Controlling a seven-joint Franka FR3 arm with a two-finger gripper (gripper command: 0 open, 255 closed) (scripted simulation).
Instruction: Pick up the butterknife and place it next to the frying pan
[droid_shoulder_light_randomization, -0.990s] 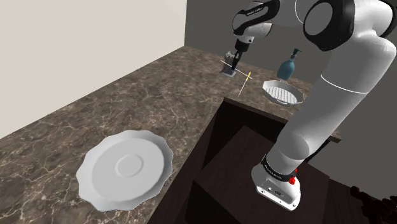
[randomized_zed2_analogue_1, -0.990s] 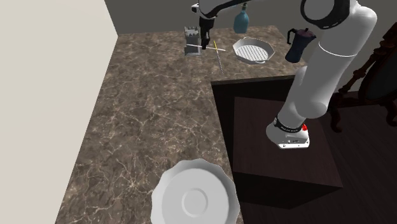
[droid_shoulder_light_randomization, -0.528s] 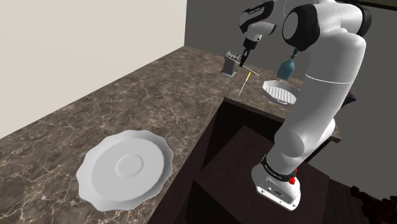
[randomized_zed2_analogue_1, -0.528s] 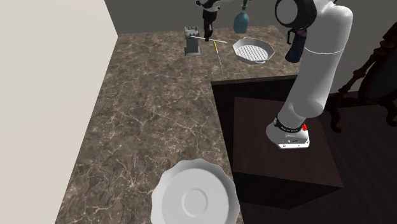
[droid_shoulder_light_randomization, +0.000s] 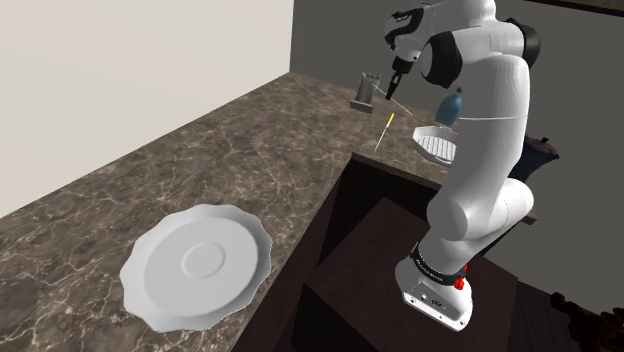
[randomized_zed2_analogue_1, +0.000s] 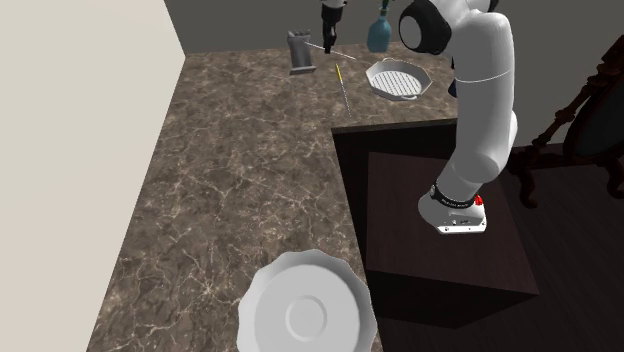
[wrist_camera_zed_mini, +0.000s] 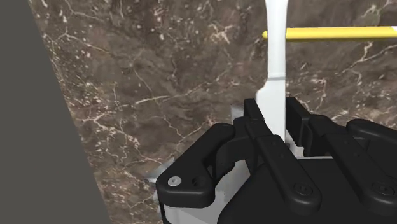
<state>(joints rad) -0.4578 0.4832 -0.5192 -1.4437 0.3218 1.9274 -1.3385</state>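
Observation:
My gripper (droid_shoulder_light_randomization: 397, 76) hangs above the back of the marble counter, shut on a thin white butterknife (droid_shoulder_light_randomization: 394, 100). The second exterior view has the gripper (randomized_zed2_analogue_1: 328, 42) holding the knife (randomized_zed2_analogue_1: 340, 54) roughly level, clear of the surface. In the wrist view the black fingers (wrist_camera_zed_mini: 254, 122) clasp the knife's broad end, and its white handle (wrist_camera_zed_mini: 275, 57) points away over the counter. The white ridged frying pan (droid_shoulder_light_randomization: 436, 144) (randomized_zed2_analogue_1: 398, 78) rests on the counter just beyond the gripper, toward the arm.
A yellow-handled utensil (droid_shoulder_light_randomization: 383, 132) (randomized_zed2_analogue_1: 343, 86) (wrist_camera_zed_mini: 331, 33) lies on the counter below the knife. A grey block (droid_shoulder_light_randomization: 366, 90) (randomized_zed2_analogue_1: 299, 53) stands near the back wall. A blue bottle (droid_shoulder_light_randomization: 450, 103) (randomized_zed2_analogue_1: 379, 30) is behind the pan. A white plate (droid_shoulder_light_randomization: 197, 265) sits near the front edge.
The arm has swung round and the gripper, still holding the knife, has risen and moved toward the back wall and the pan. The grey block has shifted slightly backward.

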